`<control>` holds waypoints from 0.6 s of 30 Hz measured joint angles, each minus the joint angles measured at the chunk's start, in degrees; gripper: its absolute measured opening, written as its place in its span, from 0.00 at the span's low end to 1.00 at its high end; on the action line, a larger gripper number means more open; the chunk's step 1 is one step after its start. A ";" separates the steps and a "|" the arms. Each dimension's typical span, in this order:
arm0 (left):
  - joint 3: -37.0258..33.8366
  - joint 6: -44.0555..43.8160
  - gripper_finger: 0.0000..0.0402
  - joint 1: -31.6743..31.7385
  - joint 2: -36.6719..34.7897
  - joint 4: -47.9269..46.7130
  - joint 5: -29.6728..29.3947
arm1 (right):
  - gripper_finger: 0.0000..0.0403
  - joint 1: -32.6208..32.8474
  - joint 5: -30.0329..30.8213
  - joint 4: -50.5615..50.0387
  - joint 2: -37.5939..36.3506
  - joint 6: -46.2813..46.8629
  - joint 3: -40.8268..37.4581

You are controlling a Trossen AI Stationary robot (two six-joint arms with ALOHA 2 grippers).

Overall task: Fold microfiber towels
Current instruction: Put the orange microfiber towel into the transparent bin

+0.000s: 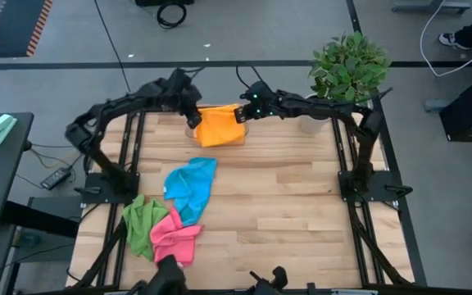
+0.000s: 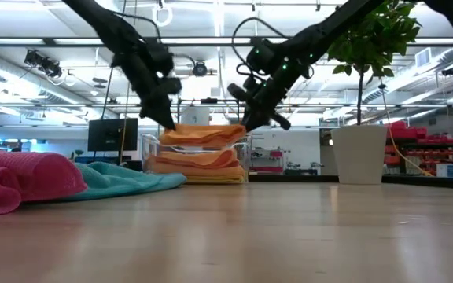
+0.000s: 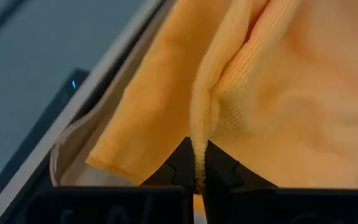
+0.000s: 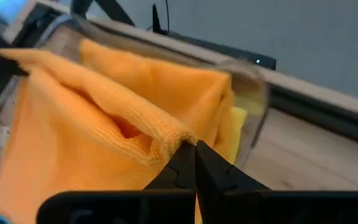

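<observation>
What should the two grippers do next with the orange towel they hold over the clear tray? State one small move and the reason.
Probably lower it slightly and let go. The left gripper and the right gripper are each shut on an edge of the folded orange towel, which is still held just above the stack in the clear tray, so little seems left but to lower and release.

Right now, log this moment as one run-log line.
left claw: shut on folded orange microfiber towel | right claw: shut on same towel | towel: over clear plastic tray | blue, green, pink towels: unfolded
</observation>
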 joint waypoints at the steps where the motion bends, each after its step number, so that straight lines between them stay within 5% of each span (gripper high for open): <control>1: 1.79 1.16 0.05 0.20 1.91 -2.00 -0.08 | 0.01 0.07 0.06 0.32 0.69 0.00 0.00; 7: 6.75 5.51 0.03 0.85 8.68 -6.75 -3.26 | 0.01 0.13 2.15 2.15 2.17 -0.54 -0.04; 18: 7.18 8.45 0.04 1.14 9.37 -4.75 -6.63 | 0.04 -0.15 0.66 1.98 1.99 -5.53 -0.04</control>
